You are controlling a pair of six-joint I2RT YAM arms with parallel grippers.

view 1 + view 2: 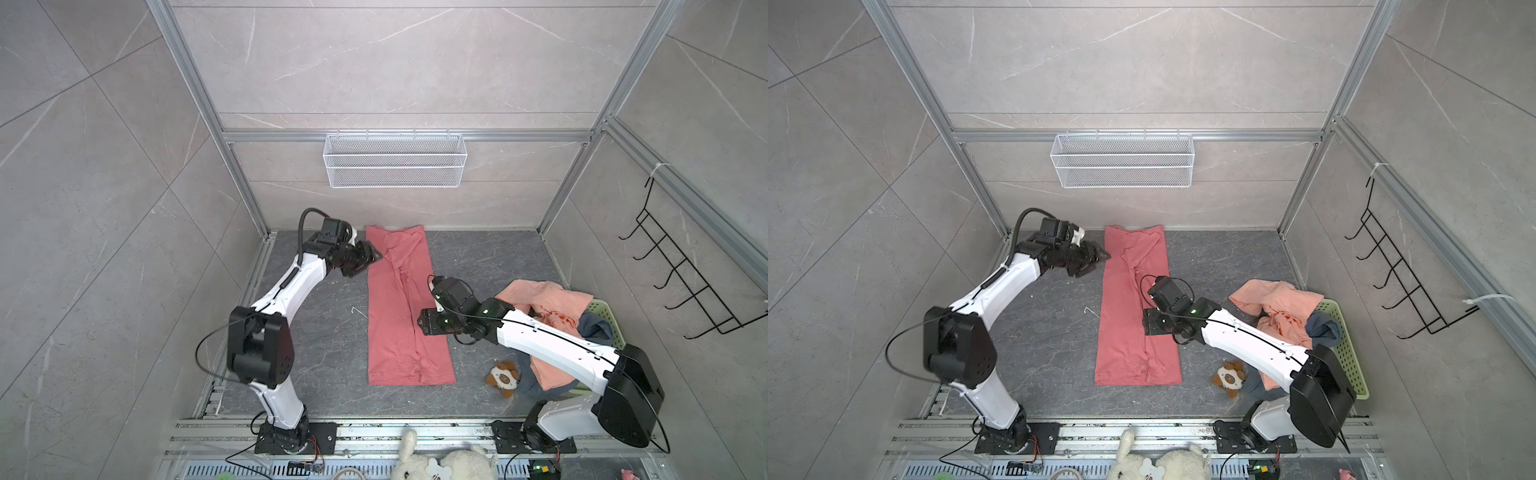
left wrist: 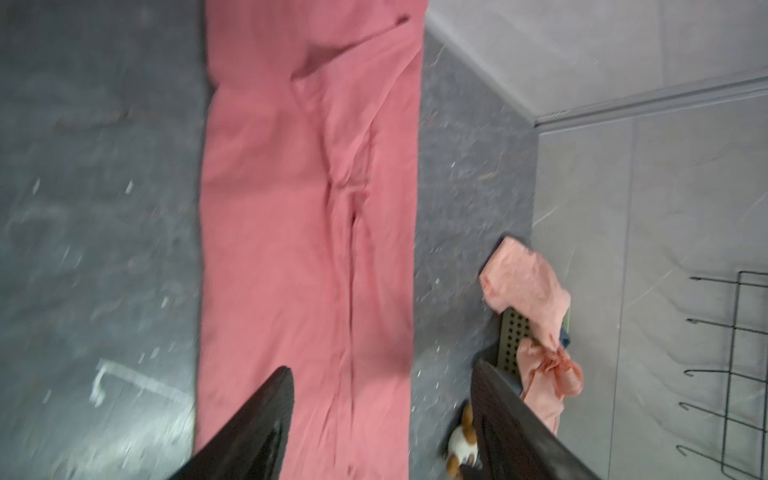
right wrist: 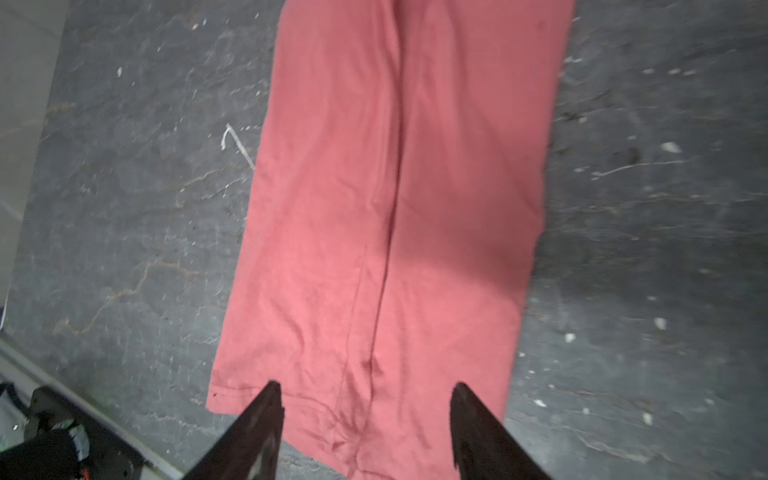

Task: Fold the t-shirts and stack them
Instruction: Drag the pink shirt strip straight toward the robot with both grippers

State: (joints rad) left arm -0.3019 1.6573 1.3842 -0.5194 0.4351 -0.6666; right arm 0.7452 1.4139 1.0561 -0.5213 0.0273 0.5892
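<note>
Red tee (image 1: 399,316) (image 1: 1129,324) lies flat at the middle of the dark table (image 1: 316,332), folded lengthwise into a long narrow strip that runs from the back wall toward the front rail. Both sides are turned in and meet along a crease down the middle, and the hem is at the near end; the far end is rumpled. Left gripper (image 1: 368,266) (image 1: 1094,266) is at the strip's left edge near the far end. The left wrist view shows it (image 2: 380,370) raised off the cloth (image 2: 291,208), jaws parted and nothing between them. Right gripper (image 1: 428,324) is over the strip's right edge about mid-length, its fingers hidden under the wrist in both top views. In the right wrist view it (image 3: 365,385) has its jaws spread and empty, the tee (image 3: 374,208) lying undisturbed below. Peach tee (image 1: 544,297) (image 1: 1279,299) (image 2: 528,282) is crumpled over the rim of the green basket (image 1: 602,309) (image 1: 1350,365) at the right side, partly spilling onto the table, with the right arm crossing above it. Grey tee (image 1: 598,328) (image 1: 1323,328) is bunched in the basket against the peach one. A toy (image 1: 503,377) (image 1: 1228,376) (image 2: 461,444) lies on the table between the strip's near end and the basket, apart from the strip.
</note>
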